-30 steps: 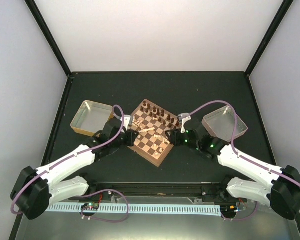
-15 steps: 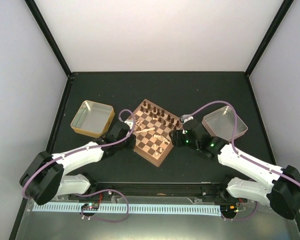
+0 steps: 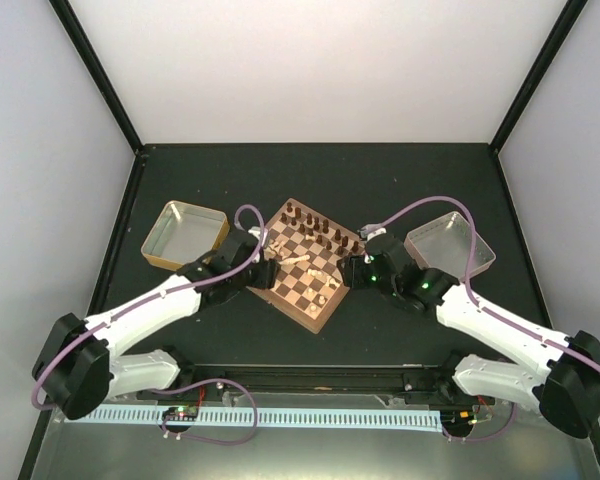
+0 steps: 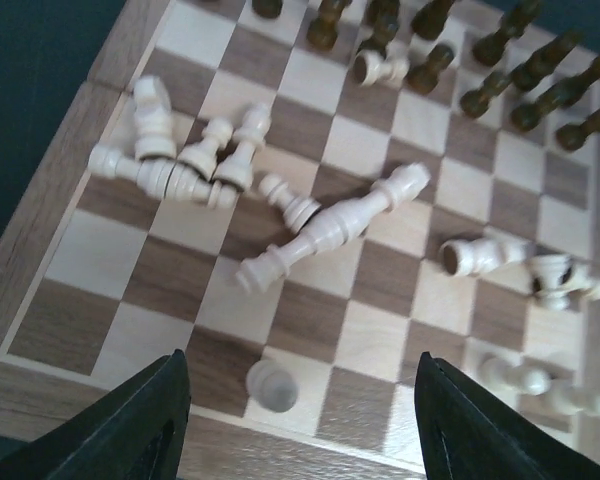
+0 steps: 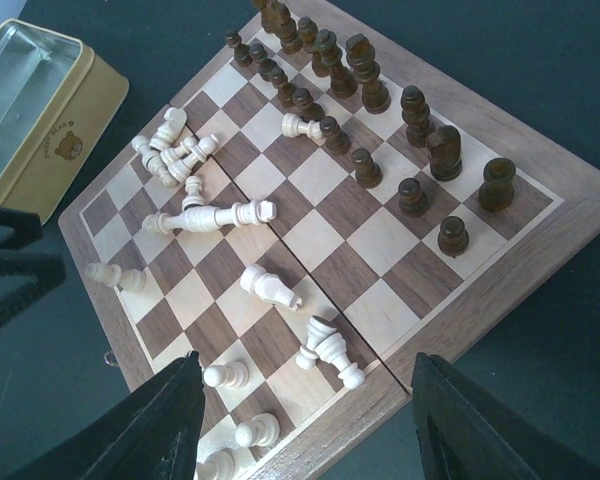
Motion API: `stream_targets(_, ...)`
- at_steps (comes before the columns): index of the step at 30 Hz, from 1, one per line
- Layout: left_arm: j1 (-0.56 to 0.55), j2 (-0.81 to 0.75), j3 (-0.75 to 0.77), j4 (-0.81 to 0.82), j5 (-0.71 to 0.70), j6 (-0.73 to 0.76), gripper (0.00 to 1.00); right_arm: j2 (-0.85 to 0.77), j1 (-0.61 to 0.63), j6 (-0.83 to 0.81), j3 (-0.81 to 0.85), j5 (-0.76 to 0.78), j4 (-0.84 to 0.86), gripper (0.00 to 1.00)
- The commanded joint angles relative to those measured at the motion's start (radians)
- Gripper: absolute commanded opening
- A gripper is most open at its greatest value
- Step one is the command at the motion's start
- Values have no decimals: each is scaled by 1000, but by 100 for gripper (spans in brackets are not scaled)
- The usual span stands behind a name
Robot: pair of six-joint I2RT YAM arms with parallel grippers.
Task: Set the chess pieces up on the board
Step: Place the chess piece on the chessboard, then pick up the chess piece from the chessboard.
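On the dark table [image 3: 380, 180], the board [image 3: 313, 322] lies cornerwise between the two arms, with the left tin [image 3: 185, 235] and the right tin [image 3: 440, 250] flanking it.

The left gripper [image 4: 300, 365] hangs over the board's near-left edge with its fingers spread wide and nothing between them. The right gripper [image 5: 305, 400] hovers over the near-right edge, likewise spread and holding nothing.

The dark pieces [image 5: 380, 130] stand upright in two rows along the far side, so that half looks essentially finished. One small pale piece [image 5: 300, 125] lies tipped among them and would have to come out.

The pale pieces [image 5: 170, 150] are the work that remains. Most lie on their sides in mid-board: a heap near the left corner, a tall one [image 5: 215, 215] across the centre, and others nearer the right edge. Only a few pale pawns stand near the front, among them one pawn [image 4: 271, 385] upright between the left fingers, untouched.

The task looks roughly half done.
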Motion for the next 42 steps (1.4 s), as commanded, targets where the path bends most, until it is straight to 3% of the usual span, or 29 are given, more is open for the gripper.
stream_targets(1, 14, 44, 155, -231, 55, -65, 63, -35, -2, -7, 17, 39, -17, 58)
stream_targets(7, 40, 215, 309, -421, 145, -94, 55, -44, -3, 9, 3, 68, -16, 58)
stream_targets(14, 54, 320, 383, -474, 166, -81, 43, -28, -4, -3, -4, 79, -11, 57)
stream_targets(19, 64, 358, 419, -500, 154, -70, 24, -22, -5, -28, 4, 100, -14, 57)
stream_targets(33, 66, 414, 449, -519, 155, -57, 31, -5, -5, -52, 3, 95, -4, 56)
stream_targets(42, 66, 424, 454, -512, 154, -56, 21, -8, -5, -55, 13, 118, -19, 56)
